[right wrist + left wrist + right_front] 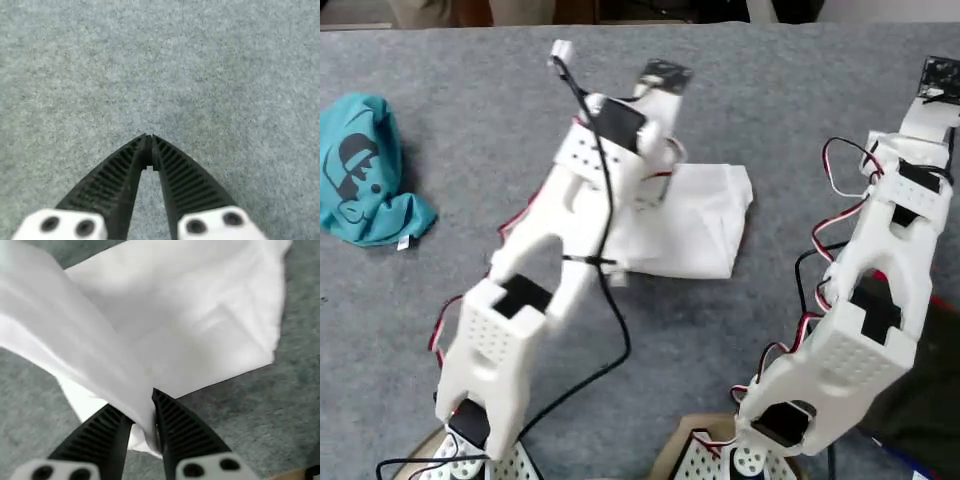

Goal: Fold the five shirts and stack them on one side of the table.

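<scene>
L gripper [141, 407] pinches raised fold of white shirt [200, 315]; rest spread beyond.

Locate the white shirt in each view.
High view: shirt at the centre of the table, partly under the left arm.
Left wrist view: shirt spreads beyond the left gripper, a fold pinched in it.
Right wrist view: grey table under the shut right gripper.
Shared landmark: the grey table.

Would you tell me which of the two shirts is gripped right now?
The white fabric shirt, pinched by the left gripper; the crumpled teal shirt lies apart, untouched.
</scene>
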